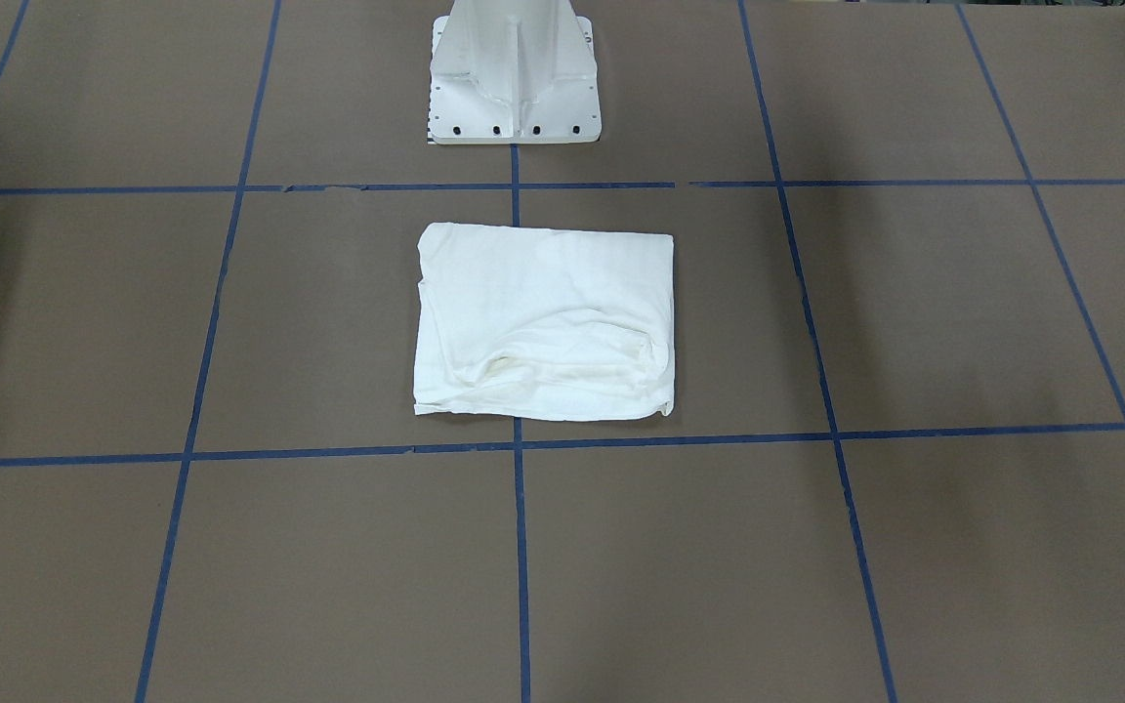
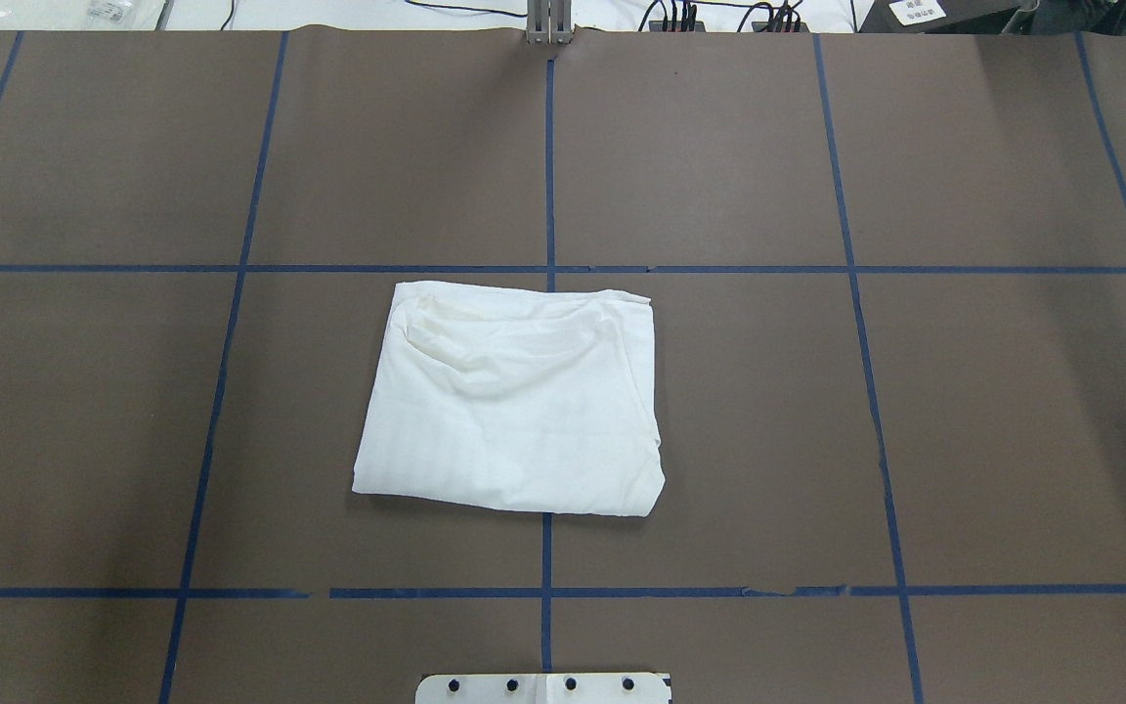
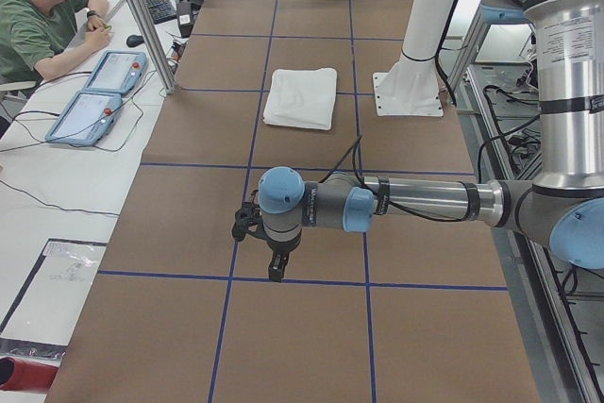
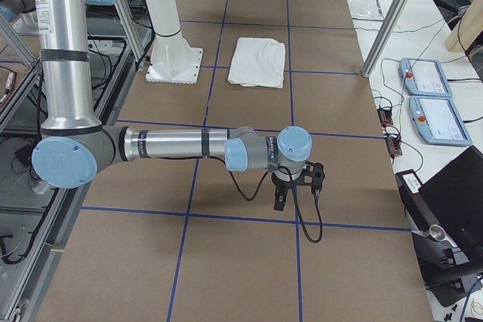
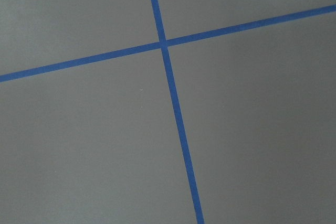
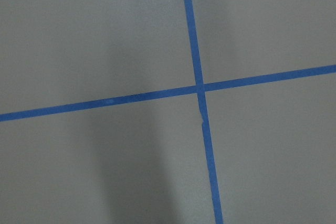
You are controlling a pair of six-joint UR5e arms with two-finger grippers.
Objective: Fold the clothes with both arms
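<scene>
The shirt (image 1: 543, 322) lies flat on the counter (image 1: 914, 293) as a compact, roughly rectangular white bundle. It sits just in front of the white pedestal (image 1: 514, 78), across the central blue tape line (image 1: 520, 547) and inside the middle row of the grid. No sleeve, collar or print shows; the folding appears essentially complete. One defect is noted: along the edge farthest from the robot, toward its left, the top layer bunches into a raised, puffy ridge, and the near corner on the robot's right is rounded rather than square. The left arm (image 3: 415, 200) and the right arm (image 4: 173, 145) are each stretched low over the counter well apart from the shirt, toward opposite ends. Both wrist cameras show only bare counter and tape, and I cannot tell whether either arm's jaws are open or closed. Likely risks: the bunched ridge could spring open or skew the stack if pressed or regripped, and a pinch into so thick a bundle could catch only the top layer and drag the fold apart.
</scene>
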